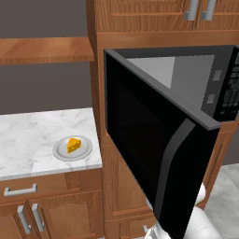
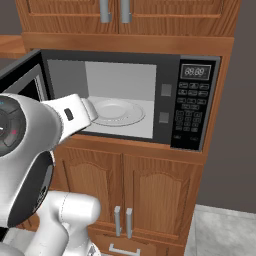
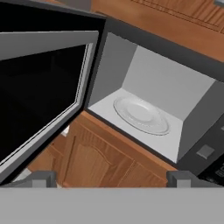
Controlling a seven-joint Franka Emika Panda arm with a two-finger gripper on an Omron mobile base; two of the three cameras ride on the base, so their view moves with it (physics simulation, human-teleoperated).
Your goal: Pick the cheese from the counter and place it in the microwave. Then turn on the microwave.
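The job is at its first step: the cheese [image 1: 73, 144] sits untouched on a round grey plate [image 1: 59, 151] on the marble tabletop [image 1: 28, 135], to the left of the tall wooden cabinet that houses the microwave [image 2: 195, 100]. The microwave's door [image 1: 140, 140] stands swung wide open, and the glass turntable [image 2: 116, 111] inside is bare, so nothing has been loaded. The fingers [image 3: 43, 179] are spread wide and hold nothing; the hand view looks past them into the light grey inside of the oven rather than at the cheese. The next move, as I judge it, calls for swinging the arm left and down around the open door to come over the plate, then closing on the small wedge without shoving the plate. The left base view gives the cheese, plate and tabletop, and how far the door juts out; the right base view gives the button panel [image 2: 192, 112] and lit display [image 2: 194, 71] needed later.
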